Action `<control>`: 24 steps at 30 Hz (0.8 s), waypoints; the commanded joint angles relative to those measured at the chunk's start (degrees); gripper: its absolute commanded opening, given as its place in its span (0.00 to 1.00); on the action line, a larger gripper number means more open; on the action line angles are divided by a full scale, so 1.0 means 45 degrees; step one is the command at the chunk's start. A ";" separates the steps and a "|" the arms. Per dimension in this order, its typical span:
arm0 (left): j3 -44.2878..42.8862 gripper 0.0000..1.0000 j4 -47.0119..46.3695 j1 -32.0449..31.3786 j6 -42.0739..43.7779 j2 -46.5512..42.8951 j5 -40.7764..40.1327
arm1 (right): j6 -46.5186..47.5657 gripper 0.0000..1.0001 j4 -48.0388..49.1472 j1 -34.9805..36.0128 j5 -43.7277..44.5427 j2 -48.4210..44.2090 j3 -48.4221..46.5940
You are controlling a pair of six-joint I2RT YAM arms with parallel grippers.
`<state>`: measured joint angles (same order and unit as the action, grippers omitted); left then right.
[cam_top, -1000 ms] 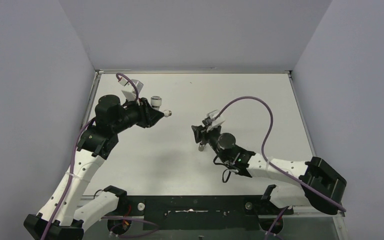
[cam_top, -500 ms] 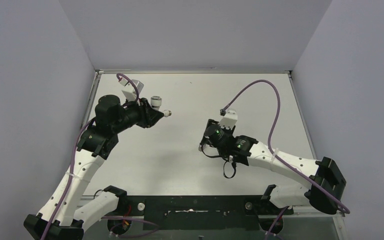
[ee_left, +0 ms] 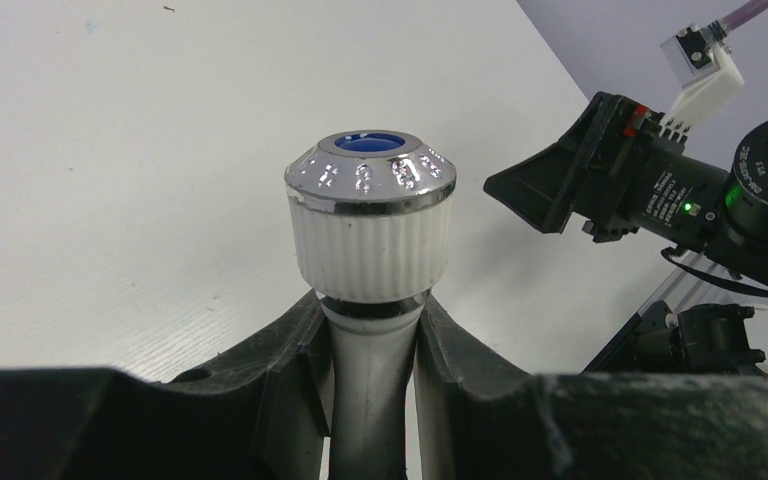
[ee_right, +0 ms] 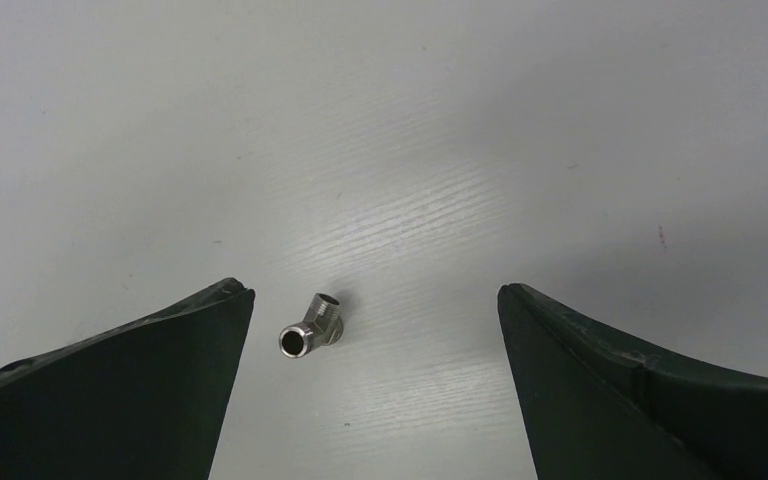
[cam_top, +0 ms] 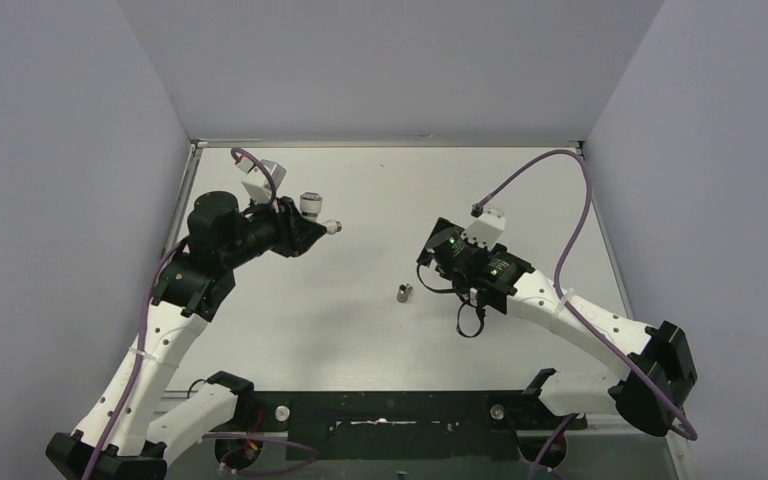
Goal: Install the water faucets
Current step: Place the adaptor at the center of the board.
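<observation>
Over at the left of the overhead view, my left gripper (cam_top: pixel 312 228) is pinching the small white tap body with the round chrome knob and blue dot (cam_top: pixel 310 206). It seems to be holding the tap clear of the white worktop (cam_top: pixel 380 180). In the left wrist view my fingers (ee_left: pixel 290 350) are pressing on the stem just under the ribbed collar.

Near the middle of the overhead view, the tiny grey metal elbow fitting with a threaded end (cam_top: pixel 405 292) is lying on its side on the worktop, loose and well apart from the tap.

To the right of it, my right gripper (cam_top: pixel 440 246) is hanging over the worktop with its jaws spread wide and holding nothing. In the right wrist view the fitting is sitting just beside the finger at the lower left, not touching it.

I judge the job is only beginning: one part is in hand, and nothing is joined. I am expecting to pick up the fitting, bring it to the tap and thread the two together.
</observation>
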<state>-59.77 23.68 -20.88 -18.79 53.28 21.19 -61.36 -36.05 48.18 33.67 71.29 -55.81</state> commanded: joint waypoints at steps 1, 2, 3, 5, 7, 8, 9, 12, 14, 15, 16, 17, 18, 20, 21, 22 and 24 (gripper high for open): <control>-0.0552 0.00 -0.0556 0.0090 0.0267 -0.0282 -0.0021 | -0.0166 1.00 0.0489 -0.0492 -0.1258 -0.0078 -0.0367; -0.0540 0.00 -0.0539 0.0090 0.0278 -0.0297 -0.0021 | -0.0364 1.00 0.0292 -0.0493 -0.1387 0.0096 -0.0600; -0.0528 0.00 -0.0536 0.0090 0.0297 -0.0313 -0.0021 | -0.0765 1.00 -0.0046 -0.0493 -0.1459 0.0357 -0.0964; -0.0446 0.00 -0.0536 0.0090 0.0288 -0.0369 -0.0007 | -0.1443 1.00 -0.0586 -0.0493 -0.1684 0.1050 -0.1552; -0.0411 0.00 -0.0533 0.0090 0.0303 -0.0412 0.0053 | -0.2678 0.99 -0.1433 -0.0432 -0.1659 0.1928 -0.2241; -0.0380 0.00 -0.0524 0.0090 0.0317 -0.0430 0.0071 | -0.3259 0.97 -0.1819 -0.0373 -0.1659 0.2442 -0.2631; -0.0372 0.00 -0.0471 0.0090 0.0350 -0.0447 0.0076 | -0.3544 0.96 -0.2116 -0.0317 -0.1789 0.3093 -0.2997; -0.0390 0.00 -0.0273 0.0090 0.0440 -0.0586 -0.0021 | -0.3886 0.93 -0.2746 -0.0185 -0.2215 0.4463 -0.4002; -0.0404 0.00 -0.0145 0.0109 0.0490 -0.0699 -0.0090 | -0.3884 0.90 -0.2678 -0.0192 -0.2615 0.5082 -0.4271; -0.0404 0.00 -0.0087 0.0110 0.0516 -0.0747 -0.0116 | -0.3856 0.88 -0.2592 -0.0162 -0.2863 0.5375 -0.4352; -0.0396 0.00 -0.0043 0.0110 0.0531 -0.0790 -0.0163 | -0.3792 0.85 -0.2563 -0.0181 -0.3096 0.5649 -0.4443; -0.0396 0.00 0.0002 0.0110 0.0550 -0.0827 -0.0203 | -0.3762 0.84 -0.2631 -0.0180 -0.3238 0.5895 -0.4557; -0.0408 0.00 0.0054 0.0110 0.0565 -0.0839 -0.0242 | -0.3690 0.83 -0.2652 -0.0183 -0.3414 0.6148 -0.4644; -0.0384 0.00 0.0069 0.0110 0.0562 -0.0891 -0.0309 | -0.3649 0.80 -0.2773 -0.0181 -0.3732 0.6549 -0.4752; -0.0363 0.00 0.0069 0.0110 0.0569 -0.0932 -0.0311 | -0.3632 0.79 -0.2760 -0.0171 -0.3901 0.6708 -0.4764; -0.0343 0.00 0.0069 0.0110 0.0587 -0.0935 -0.0324 | -0.3617 0.78 -0.2761 -0.0157 -0.4066 0.6833 -0.4785; -0.0333 0.00 0.0089 0.0110 0.0597 -0.0934 -0.0334 | -0.3620 0.76 -0.2722 -0.0120 -0.4344 0.7036 -0.4798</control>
<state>-59.77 26.09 -20.82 -17.26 50.22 20.34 -76.64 -47.22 47.03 16.84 102.50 -74.67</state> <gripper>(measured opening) 0.280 0.778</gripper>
